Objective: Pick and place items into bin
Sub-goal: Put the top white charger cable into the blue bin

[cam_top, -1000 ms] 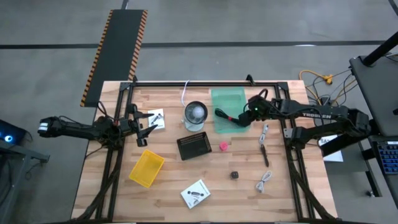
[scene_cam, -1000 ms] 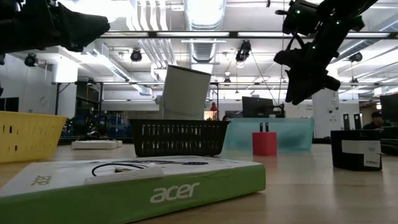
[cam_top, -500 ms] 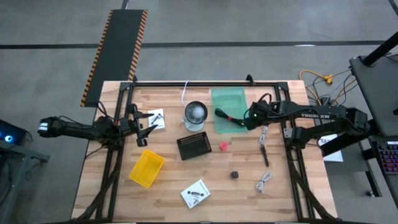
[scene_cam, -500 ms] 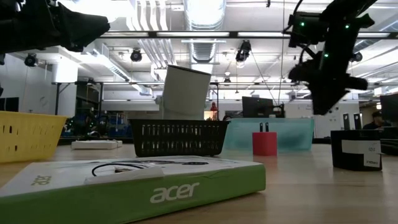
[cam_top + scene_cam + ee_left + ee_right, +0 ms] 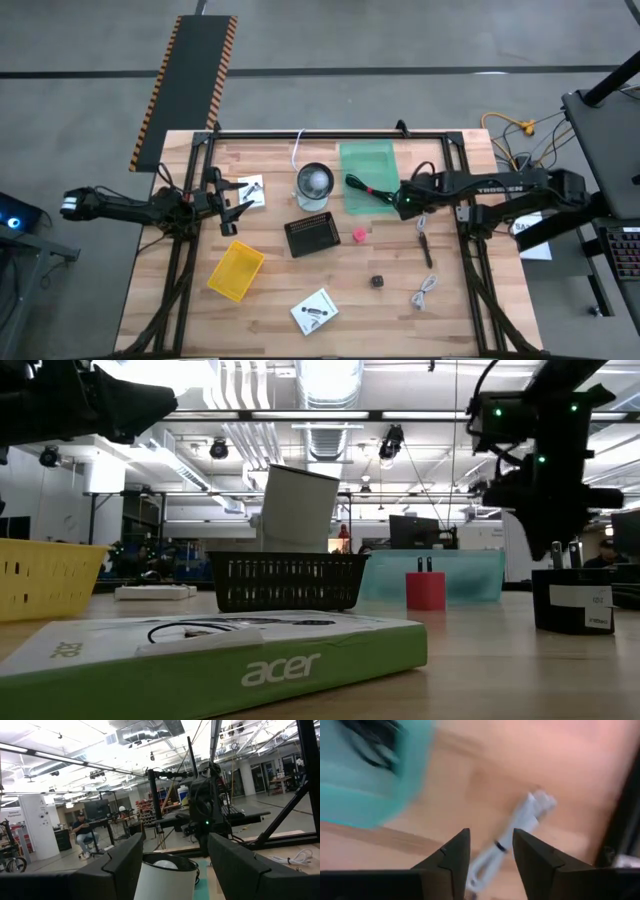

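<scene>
My right gripper point(image 5: 409, 203) point(image 5: 491, 862) is open and hovers just off the right edge of the green bin point(image 5: 366, 158), above a white coiled cable point(image 5: 424, 215) point(image 5: 512, 840) that lies flat on the wood. A black cable with a red band point(image 5: 362, 187) lies in the bin. On the table lie a black pen point(image 5: 427, 250), a red cube point(image 5: 358, 235) point(image 5: 425, 590), a black plug adapter, a second white cable point(image 5: 425, 291) and two white packets point(image 5: 252, 188) point(image 5: 315, 311). My left gripper point(image 5: 238, 201) waits open near the left edge.
A white lamp-like cylinder point(image 5: 314, 185) point(image 5: 165, 877) stands left of the green bin. A black mesh basket point(image 5: 312, 236) point(image 5: 287, 580) and a yellow basket point(image 5: 236, 271) sit mid-table. A dark metal frame point(image 5: 330, 133) runs along the table's far and side edges.
My right gripper has moved off the green bin toward the table's right and near edges, coming over the white coiled cable, and has tipped to point more steeply downward. The black cable stays in the bin.
</scene>
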